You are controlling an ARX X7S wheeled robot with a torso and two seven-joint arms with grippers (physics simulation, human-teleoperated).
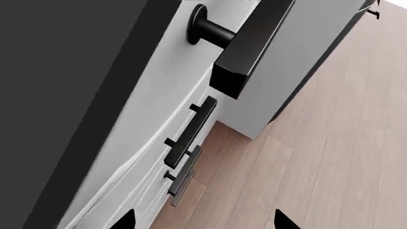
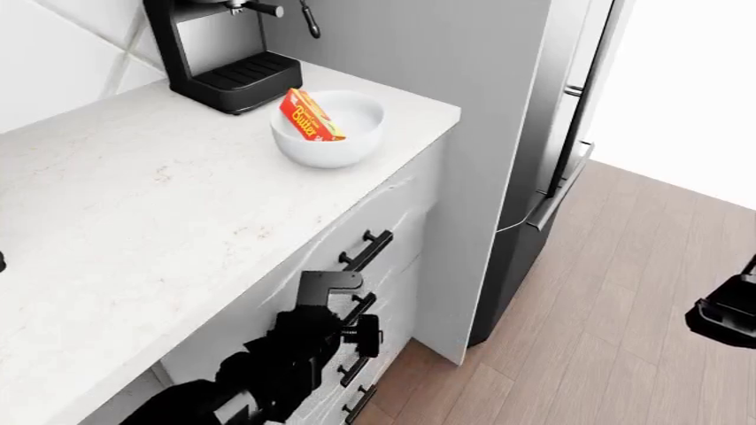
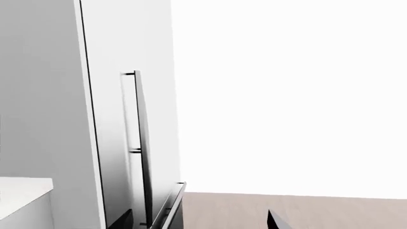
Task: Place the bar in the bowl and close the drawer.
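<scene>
1. My left gripper (image 2: pixel 343 301) is hanging low against the cabinet face, right below the worktop (image 2: pixel 142 230) edge; in the left wrist view only its two dark fingertips (image 1: pixel 124 220) are showing, with a wide stretch of floor between them, so it is standing spread and holding nothing.
2. The drawer (image 2: pixel 378 226) is sitting flush with the cabinet front (closed, as far as I can see), its black bar handle (image 1: pixel 241 43) looming large just ahead of my left gripper in the wrist view.
3. Further along from that gripper, two narrower drawer handles (image 1: pixel 190 138) are lining up one after the other on the white fronts.
4. The bar (image 2: pixel 310 115) is leaning tilted inside the bowl (image 2: pixel 336 142), one end poking above the rim, well up and away from my left gripper on the worktop.
5. The bowl is standing just beside the coffee machine (image 2: pixel 230 62), near the worktop's far corner.
6. My right gripper (image 2: pixel 723 314) is hovering well apart from all this, out over the wooden floor (image 2: pixel 614 292) at the view's edge; too little of it is showing, and I cannot tell whether it is spread or pressed together.
7. Ahead of the right gripper, the tall fridge (image 3: pixel 114 119) is facing me with its long vertical handle (image 3: pixel 141 143).
</scene>
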